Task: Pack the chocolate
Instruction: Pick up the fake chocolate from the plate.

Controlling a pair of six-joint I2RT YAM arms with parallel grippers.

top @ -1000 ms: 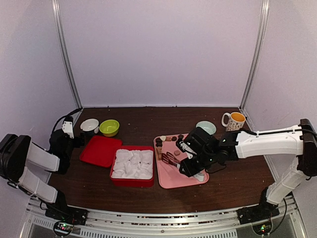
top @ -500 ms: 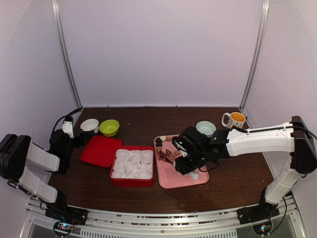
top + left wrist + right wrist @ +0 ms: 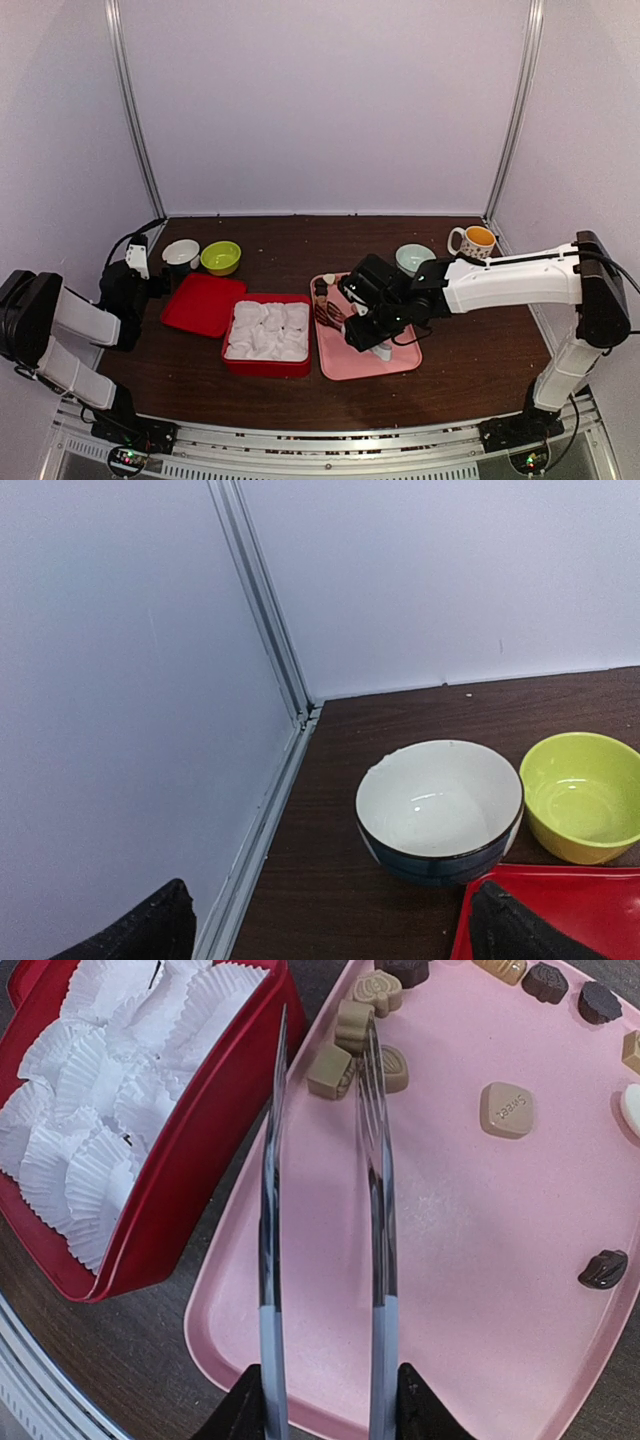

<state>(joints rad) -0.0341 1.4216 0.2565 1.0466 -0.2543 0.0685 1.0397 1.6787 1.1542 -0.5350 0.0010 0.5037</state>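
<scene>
The right gripper (image 3: 325, 1410) is clamped partway closed on the handle end of the long pale metal tongs (image 3: 376, 1220), one black finger pressing on each blade. The blades run away from it, apart, over the flat pink plastic tray (image 3: 470, 1260). Their tips reach its far left corner, where a light brown piece of the small chocolate pieces (image 3: 330, 1070) shows between them; whether they touch it I cannot tell. More pieces, light and dark brown, are scattered along the tray's far side. Just left stands the red rectangular box (image 3: 190, 1160) lined with white paper cups. The right arm stretches leftward, wrist low over the tray. The left arm is folded at the table's left edge. The left gripper (image 3: 330, 920) is spread wide and holds nothing, facing a white bowl (image 3: 440, 810) and a yellow-green bowl (image 3: 583, 795).
</scene>
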